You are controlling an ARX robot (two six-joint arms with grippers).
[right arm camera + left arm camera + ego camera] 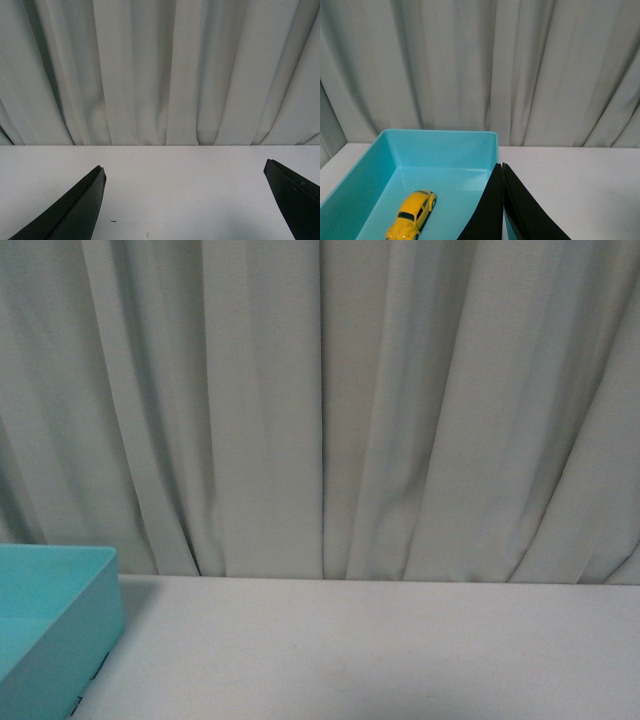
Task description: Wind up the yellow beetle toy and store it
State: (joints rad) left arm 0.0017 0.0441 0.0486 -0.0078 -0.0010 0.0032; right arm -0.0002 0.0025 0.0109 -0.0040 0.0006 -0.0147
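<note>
1. Yellow beetle toy [412, 215]: lying on the floor of the turquoise bin [440, 145], upright on its wheels, clear of the bin walls, off to one side of the left gripper [502, 167] and nearer the camera than the fingertips.
2. Left gripper: fingers brought together, tips touching, nothing between them. Positioned over the bin wall nearest the bare table, apart from the toy.
3. Obstruction, left wrist view: dark fingers [487, 210] cover part of the bin's near corner and wall; toy cut off at its front end by the bottom edge of the picture, not covered.
4. Right gripper [184, 175]: fingers spread wide apart, nothing between them. Only white table [185, 190] below and ahead of the tips.
5. Two tiny dark specks [114, 221] on the table just beside the one finger; too small to identify.
6. Pale pleated curtain [320, 410] hanging beyond the far table edge, ahead of both grippers.
7. Front view: corner of the turquoise bin [60, 610] at the lower left on the table [380, 650]; neither arm visible; toy not visible from here.
</note>
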